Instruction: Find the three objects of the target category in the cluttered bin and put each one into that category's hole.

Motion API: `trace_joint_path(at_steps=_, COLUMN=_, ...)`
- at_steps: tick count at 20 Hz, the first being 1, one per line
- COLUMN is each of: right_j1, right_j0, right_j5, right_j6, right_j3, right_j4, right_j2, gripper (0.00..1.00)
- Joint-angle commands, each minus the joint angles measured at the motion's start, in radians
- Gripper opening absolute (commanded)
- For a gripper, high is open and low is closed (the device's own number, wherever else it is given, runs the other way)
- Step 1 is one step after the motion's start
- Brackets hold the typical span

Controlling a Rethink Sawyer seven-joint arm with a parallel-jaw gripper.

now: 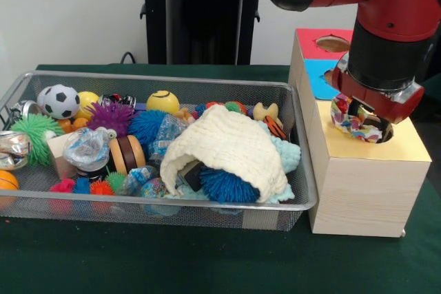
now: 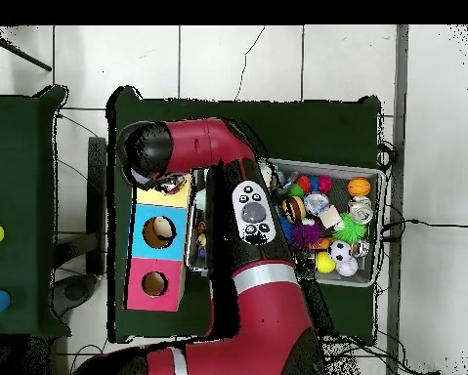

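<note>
Gripper [image 1: 363,120] open at dotted fabric [image 1: 346,116] at hole [image 1: 383,133], 9 o'clock rim. You: grip fabric, centre it, lower, then release.

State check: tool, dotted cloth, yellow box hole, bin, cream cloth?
tool: open at dotted cloth, at the yellow box hole
dotted cloth: loose, partly in the hole
yellow box hole: mostly blocked by tool and cloth
bin: full of clutter
cream cloth: draped over a blue spiky ball

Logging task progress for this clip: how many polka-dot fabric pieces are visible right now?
1: a fabric piece at the tool, over the yellow box's hole. Others may lie hidden in the basket.
</note>
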Motion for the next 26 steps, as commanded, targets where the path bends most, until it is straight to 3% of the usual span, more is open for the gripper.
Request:
trace_joint_path(at_steps=1, right_j1=-0.101, right_j0=-0.059, right_j5=0.051, right_j6=-0.183, right_j3=-0.128, right_j4=-0.126, right_j2=-0.066, gripper=1.00)
trace_joint_path(at_steps=9, right_j1=-0.100, right_j0=-0.076, right_j5=0.046, right_j6=-0.224, right_j3=-0.144, right_j4=-0.138, right_j2=-0.038, gripper=1.00)
trace_joint_path(at_steps=10, right_j1=-0.098, right_j0=-0.078, right_j5=0.056, right_j6=-0.235, right_j3=-0.147, right_j4=-0.137, right_j2=-0.035, gripper=0.00)
trace_joint_path(at_steps=17, right_j1=-0.104, right_j0=-0.078, right_j5=0.058, right_j6=-0.198, right_j3=-0.151, right_j4=-0.144, right_j2=-0.036, gripper=0.00)
trace_joint_path(at_steps=19, right_j1=-0.103, right_j0=-0.075, right_j5=0.098, right_j6=-0.203, right_j3=-0.172, right_j4=-0.147, right_j2=-0.034, gripper=0.00)
trace_joint_path(at_steps=26, right_j1=-0.095, right_j0=-0.126, right_j5=0.147, right_j6=-0.213, right_j3=-0.181, right_j4=-0.058, right_j2=0.053, gripper=0.00)
